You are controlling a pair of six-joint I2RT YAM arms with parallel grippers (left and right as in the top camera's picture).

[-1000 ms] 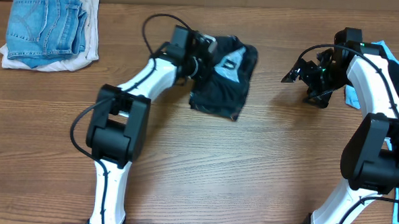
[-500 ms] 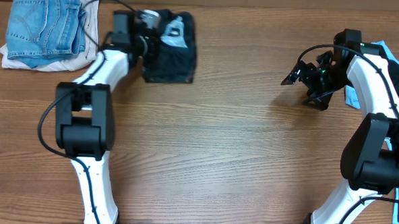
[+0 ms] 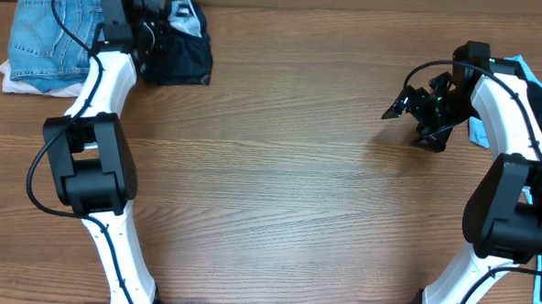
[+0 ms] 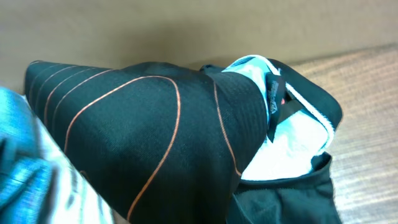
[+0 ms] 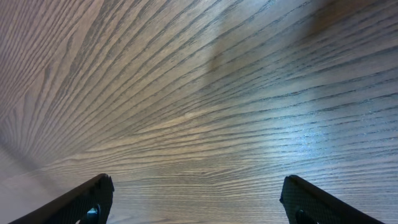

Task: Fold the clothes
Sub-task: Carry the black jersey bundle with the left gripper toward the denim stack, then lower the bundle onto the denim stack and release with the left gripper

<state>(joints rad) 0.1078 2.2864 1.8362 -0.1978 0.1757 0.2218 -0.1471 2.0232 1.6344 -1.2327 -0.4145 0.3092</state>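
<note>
Black garment (image 3: 182,49) lay bunched at approx. 11 o'clock of the worktop (image 3: 278,189). It was just beside a stack of jeans (image 3: 56,28), which sat on a white cloth (image 3: 18,79). Left claw (image 3: 156,20) was closed tight at the garment's 10 o'clock edge, and I judged that it pinched the fabric there. Right claw (image 3: 418,108) stood spread wide over bare wood at 2 o'clock, w/ nothing between its tips.

Handling, as I judged it: thin sports fabric, soft and light, prob. a bit slippery, w/ no stiffness at all. It would sag and slide over itself. A light-blue inner side (image 4: 283,143) showed where it was turned in, so the layers may come apart when lifted. Better to take hold at a hem or corner, one claw per side, not in the middle of the bunch.

Hard to make out:
- Left claw's fingers were not seen in its wrist view, only cloth.
- Type of garment, collar and hems were lost in the folds.
- A blue cloth (image 3: 529,70) at 3 o'clock was cut by the frame edge and partly behind the right arm.
</note>
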